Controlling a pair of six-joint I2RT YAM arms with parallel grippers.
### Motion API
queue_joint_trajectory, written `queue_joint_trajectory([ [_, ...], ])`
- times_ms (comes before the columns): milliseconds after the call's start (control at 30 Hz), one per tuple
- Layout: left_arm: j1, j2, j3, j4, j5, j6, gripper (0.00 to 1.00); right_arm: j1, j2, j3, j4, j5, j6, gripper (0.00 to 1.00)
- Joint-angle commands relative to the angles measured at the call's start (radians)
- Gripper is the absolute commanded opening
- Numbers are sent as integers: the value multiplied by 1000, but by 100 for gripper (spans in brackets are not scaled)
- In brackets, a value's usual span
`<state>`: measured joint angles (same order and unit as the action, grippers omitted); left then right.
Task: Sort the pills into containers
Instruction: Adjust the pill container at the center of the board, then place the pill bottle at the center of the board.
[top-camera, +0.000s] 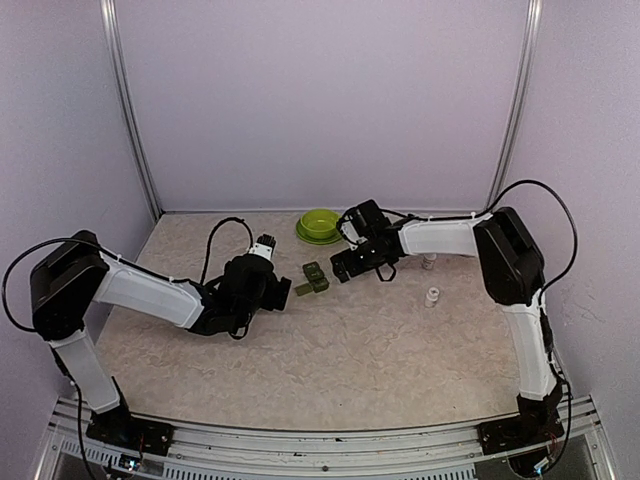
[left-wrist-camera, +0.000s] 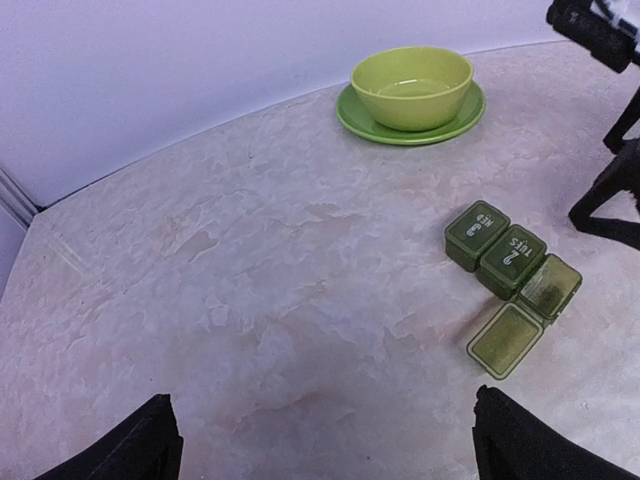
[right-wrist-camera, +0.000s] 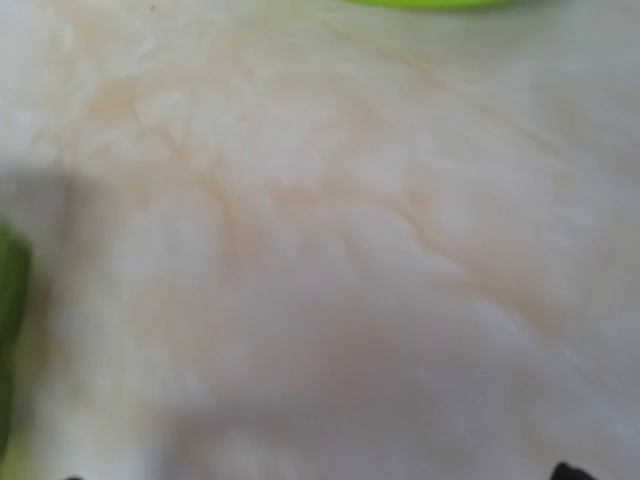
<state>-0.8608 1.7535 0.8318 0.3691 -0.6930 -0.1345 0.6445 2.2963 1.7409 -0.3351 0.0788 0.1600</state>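
Note:
The dark green pill box (top-camera: 313, 278) lies mid-table; in the left wrist view (left-wrist-camera: 497, 249) two compartments are shut and the third stands open, its lid (left-wrist-camera: 505, 340) folded flat on the table. No pills show in any view. My left gripper (top-camera: 282, 292) is open and empty just left of the box, its fingers (left-wrist-camera: 142, 446) wide apart at the frame corners. My right gripper (top-camera: 347, 268) is open low over the table just right of the box; its wrist view is blurred, with a green sliver of the box (right-wrist-camera: 8, 300) at the left edge.
A lime green bowl on a plate (top-camera: 320, 225) stands at the back; it also shows in the left wrist view (left-wrist-camera: 412, 88). Two small white bottles (top-camera: 428, 262) (top-camera: 432, 297) stand right of the right gripper. Walls enclose the back and sides.

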Motion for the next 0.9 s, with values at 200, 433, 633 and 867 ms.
queue_joint_trajectory([
  [200, -49, -84, -36, 31, -19, 7, 99, -9, -466, -431, 298, 55, 7, 100],
  [433, -100, -104, -43, 46, -25, 31, 99, -11, -680, -717, 441, 157, 29, 100],
  [633, -126, -138, -46, 24, -17, 9, 99, -25, -890, -929, 499, 247, 32, 100],
  [867, -145, -191, -60, 9, 2, -14, 99, -89, -976, -1050, 432, 244, 104, 100],
])
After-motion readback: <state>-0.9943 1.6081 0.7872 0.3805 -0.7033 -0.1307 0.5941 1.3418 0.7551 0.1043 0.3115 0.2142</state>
